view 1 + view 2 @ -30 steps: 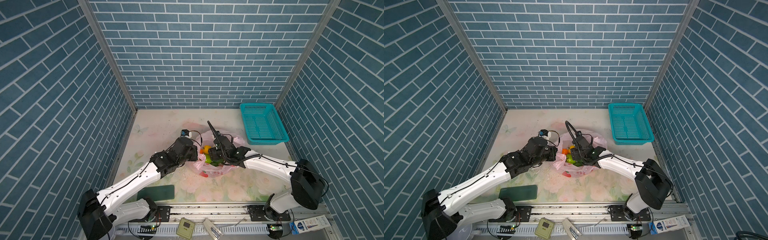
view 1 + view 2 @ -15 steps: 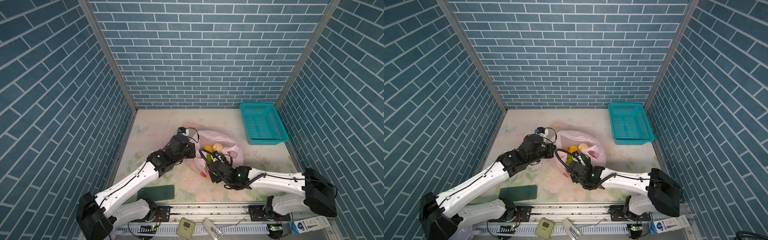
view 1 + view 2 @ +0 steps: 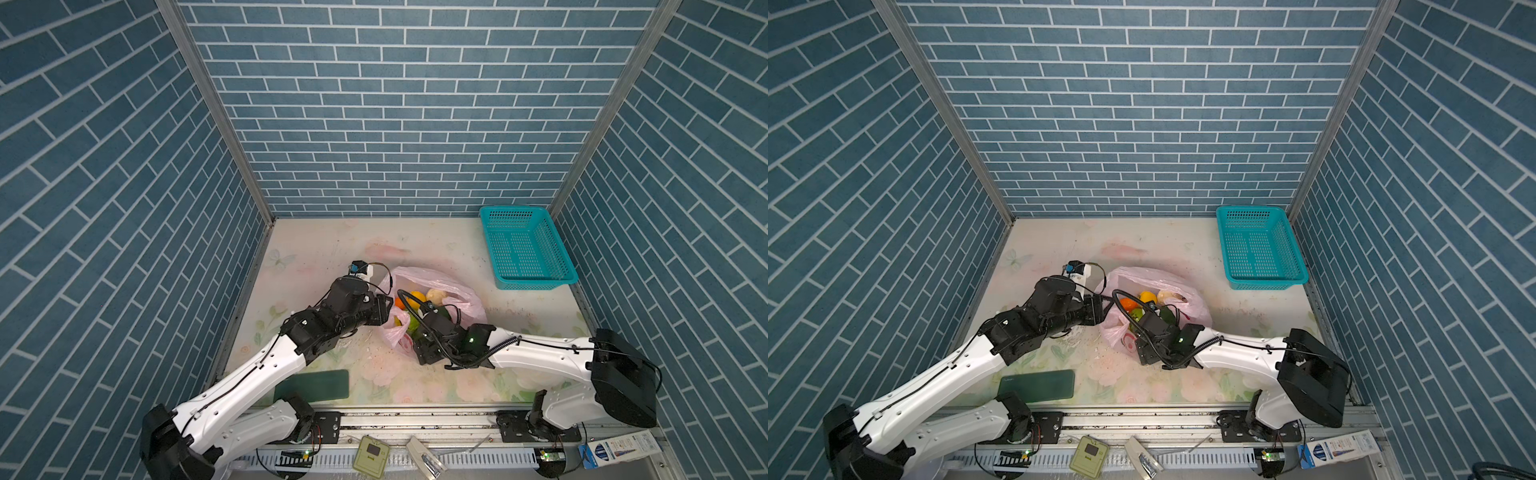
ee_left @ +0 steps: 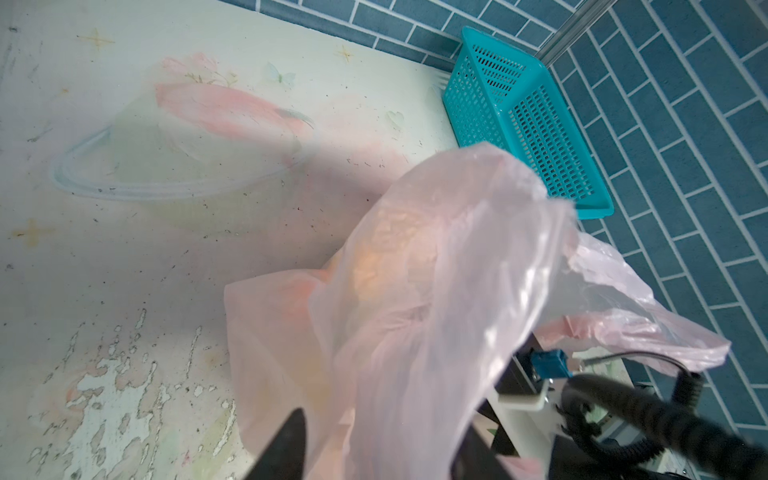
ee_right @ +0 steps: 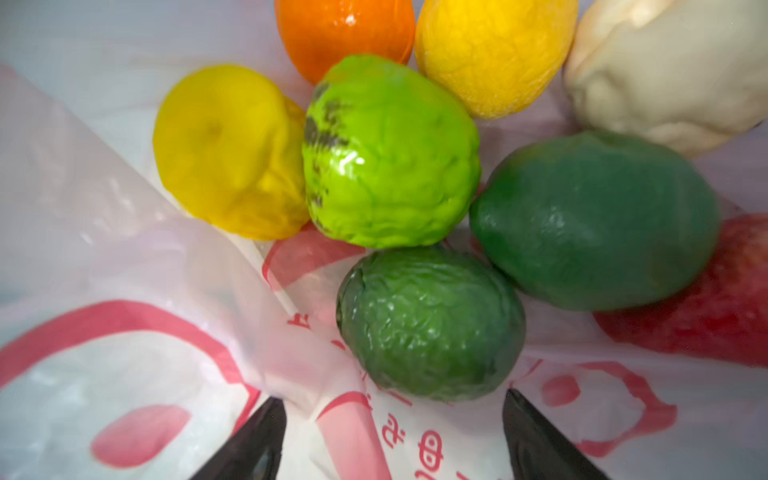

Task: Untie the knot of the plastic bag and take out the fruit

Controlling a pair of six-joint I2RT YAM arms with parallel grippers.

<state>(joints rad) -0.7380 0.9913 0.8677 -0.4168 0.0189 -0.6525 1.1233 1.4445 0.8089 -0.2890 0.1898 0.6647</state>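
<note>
Pale floral-printed tabletop (image 3: 316, 249), scuffed and flaking. In the far right corner stands a teal perforated plastic basket (image 3: 536, 282), well apart from the rest. Mid-table lies the thin translucent pink plastic bag (image 3: 432, 276) with red print, mouth gaping, between both arms. At its left rim, the left gripper (image 3: 384, 305): fingers apart, film draped between them, seemingly slack, though the wrist view is crowded. At its near side, the right gripper (image 5: 392, 397): fingers spread wide over printed film. Inside the bag, the round toy fruit (image 5: 390, 153) lies piled, a wrinkled dark green one (image 5: 432, 324) just ahead of the right fingertips.
</note>
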